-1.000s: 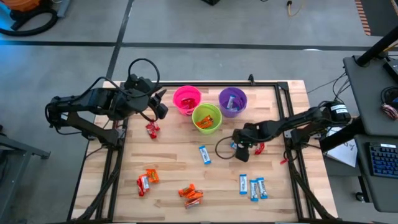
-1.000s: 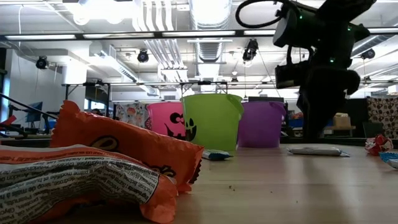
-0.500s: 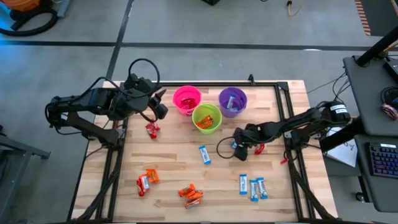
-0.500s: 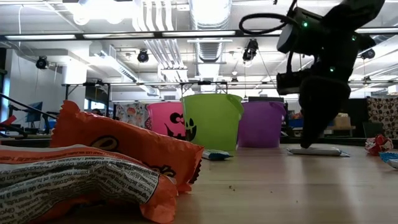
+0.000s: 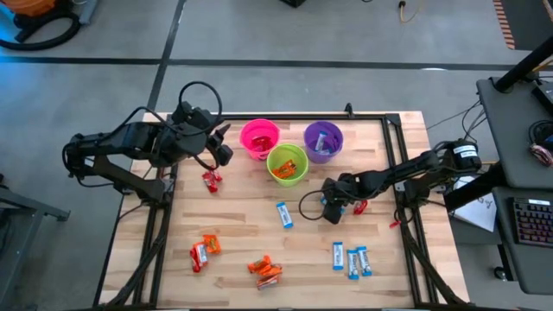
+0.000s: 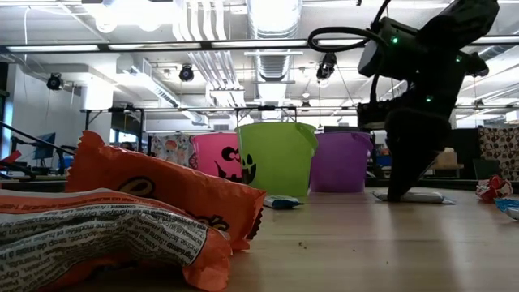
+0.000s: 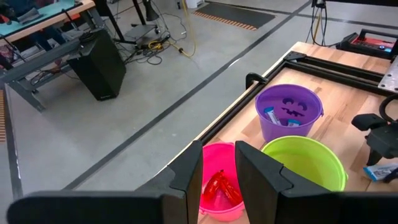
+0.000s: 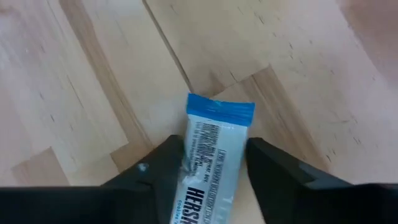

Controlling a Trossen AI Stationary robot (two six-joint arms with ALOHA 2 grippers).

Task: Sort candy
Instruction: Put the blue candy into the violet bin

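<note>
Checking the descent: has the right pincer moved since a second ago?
Yes. In the low view the right pincer has dropped to the table, onto the blue-and-white candy beside the purple cup.

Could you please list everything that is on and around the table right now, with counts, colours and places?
Cups: three, pink, green, purple, clustered at the table's far middle.
Blue-and-white candies: five on the wood; one mid-table, three grouped near the front right, one between the right gripper's fingers; more inside the purple cup.
Red candies: some in the pink cup, some in two places on the left of the table, one beside the right gripper.
Orange candies: two clusters along the front edge.
Table: one, pale wood.
Left gripper: dark, raised by the pink cup.
Right gripper: dark, down astride a blue-and-white candy.
</note>
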